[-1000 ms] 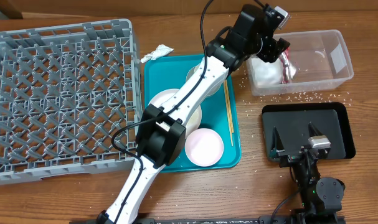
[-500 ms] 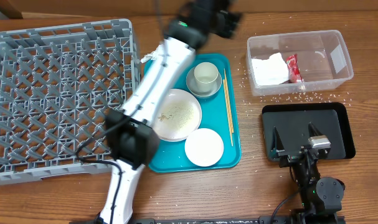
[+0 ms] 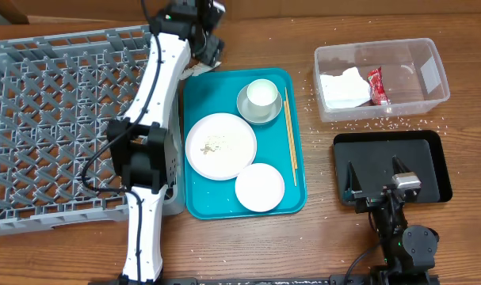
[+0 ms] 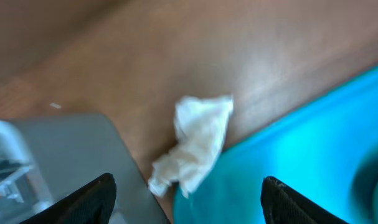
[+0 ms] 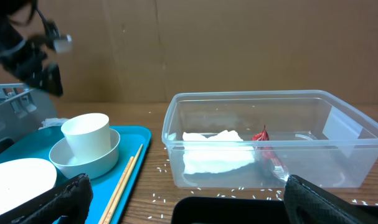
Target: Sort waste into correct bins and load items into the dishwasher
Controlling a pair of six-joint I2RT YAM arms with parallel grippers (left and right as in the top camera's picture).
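Observation:
My left gripper [image 3: 207, 52] hangs open over the gap between the grey dish rack [image 3: 66, 127] and the teal tray, empty. A crumpled white napkin [image 4: 198, 146] lies on the wood just ahead of its fingertips [image 4: 83, 200]. The clear tub [image 3: 430, 75] holds another white napkin [image 3: 341, 87] and a red wrapper [image 3: 375, 85]. A white cup [image 3: 262, 93] stands in the pale bowl [image 3: 248, 109]. The large plate [image 3: 220, 145] carries rice grains; the small plate [image 3: 260, 187] lies below it. My right gripper [image 3: 375, 178] rests open over the black tray [image 3: 430, 158].
The teal tray [image 3: 295, 198] carries the dishes and wooden chopsticks [image 3: 290, 134] along its right side. Loose rice grains [image 3: 375, 123] are scattered on the wood between the tub and the black tray. The left arm stretches along the rack's right wall.
The left arm swung from the clear tub leftward across the teal tray to the rack's far corner, above the crumpled napkin. The red wrapper stays in the tub. The right arm is still.

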